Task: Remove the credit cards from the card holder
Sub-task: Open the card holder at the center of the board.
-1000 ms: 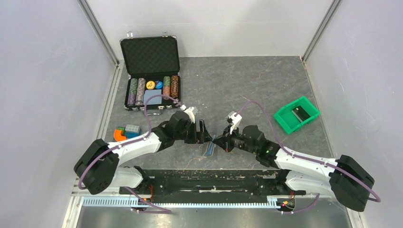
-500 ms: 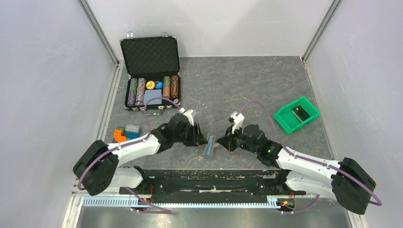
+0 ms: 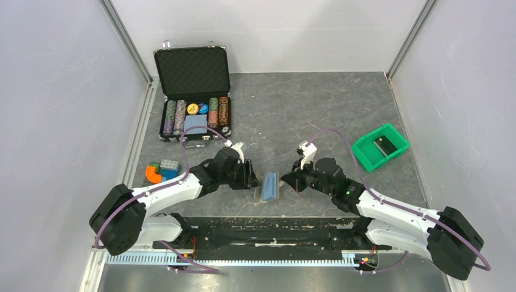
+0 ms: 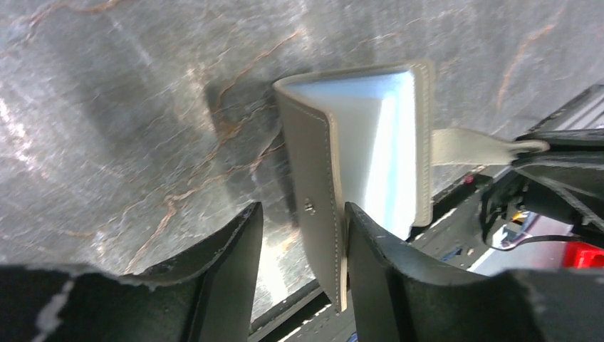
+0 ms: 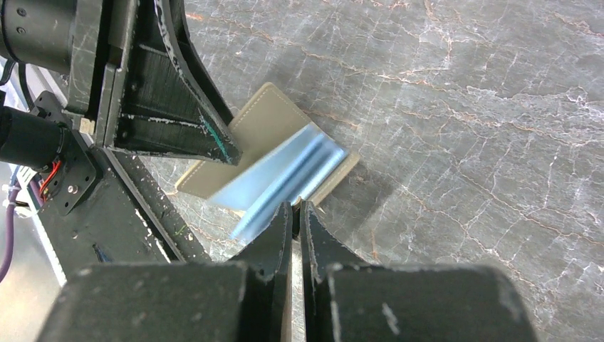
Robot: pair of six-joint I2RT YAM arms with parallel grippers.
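The grey marbled tabletop (image 3: 304, 109) carries everything but the card holder. Well beyond the card holder (image 3: 268, 186) and to its left stands an open black case (image 3: 193, 73) of poker chips. Well apart on the card holder's right sits a green bin (image 3: 365, 155) with a dark item inside. The left fingers (image 4: 228, 271) stand half-open astride the card holder's upright tan flap, one finger against it and a gap at the other, so they do not clamp it. The right fingers (image 5: 274, 242), just right of the card holder, are pressed tight together, pinching its tan strap. The card holder is held above the tabletop, folded partly open like a V. The credit cards (image 5: 288, 178) show as blurred pale-blue layers inside the fold.
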